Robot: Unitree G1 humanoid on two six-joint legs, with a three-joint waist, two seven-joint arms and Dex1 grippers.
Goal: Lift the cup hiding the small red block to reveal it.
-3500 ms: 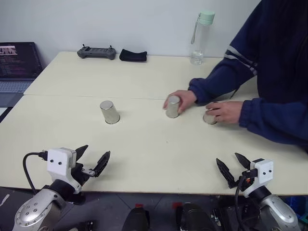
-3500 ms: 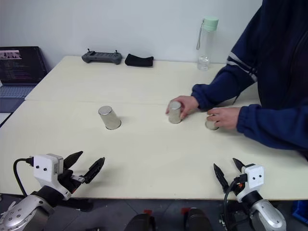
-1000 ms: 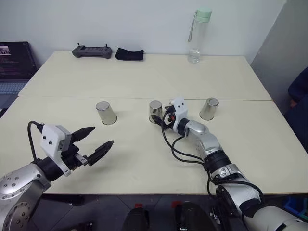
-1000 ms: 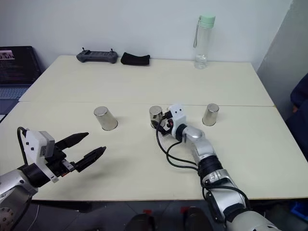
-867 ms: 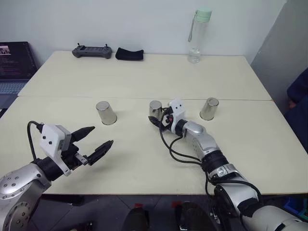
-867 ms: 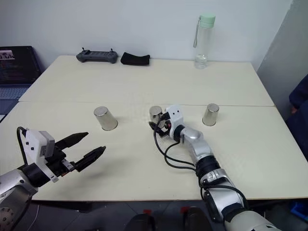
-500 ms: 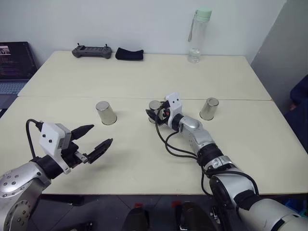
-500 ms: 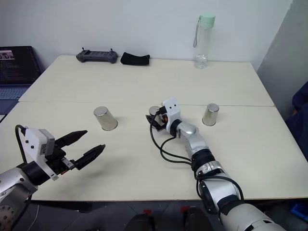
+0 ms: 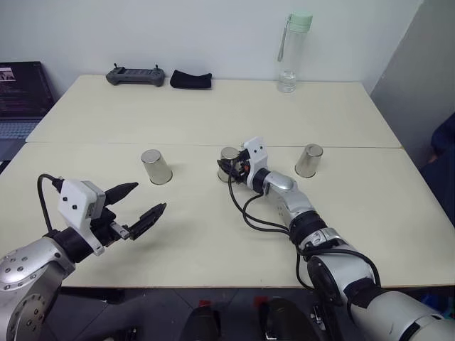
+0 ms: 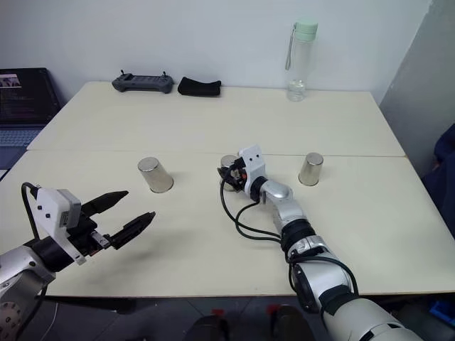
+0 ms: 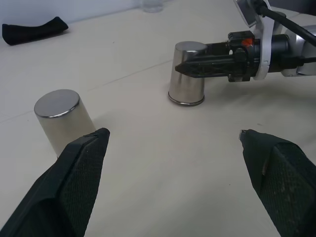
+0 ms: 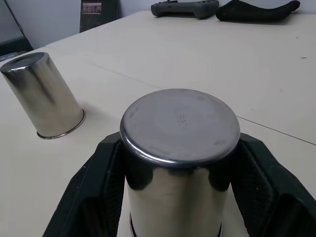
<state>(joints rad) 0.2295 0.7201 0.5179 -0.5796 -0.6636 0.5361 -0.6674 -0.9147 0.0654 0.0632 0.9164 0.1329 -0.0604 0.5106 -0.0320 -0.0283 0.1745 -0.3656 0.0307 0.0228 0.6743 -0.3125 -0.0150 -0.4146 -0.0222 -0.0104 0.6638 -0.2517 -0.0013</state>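
Fingers of the left gripper [image 9: 135, 206] stand spread wide over the near part of the table [image 9: 213, 241], holding nothing, level and aimed toward the row of cups. Beyond it, three upturned steel tumblers stand in a line across the table's middle, each mouth down. The left cup [image 9: 156, 166] stands alone, well apart from both grippers. The middle cup [image 9: 228, 158] sits between the two black fingers of the right gripper [image 9: 229, 169], which has clamped against its sides; the right wrist view shows a finger pressed to either flank of the cup [image 12: 180, 148], and the left wrist view shows its rim resting on the tabletop [image 11: 186, 101]. The right cup [image 9: 308, 160] stands further along, untouched. The small red block cannot be seen, hidden under one of the cups. At the far edge lie a grey controller [image 9: 133, 75] and a black pouch [image 9: 190, 79] just beside it, with a clear water bottle [image 9: 291, 51] upright further right. A laptop [image 9: 25, 96] sits off the table's far left corner.
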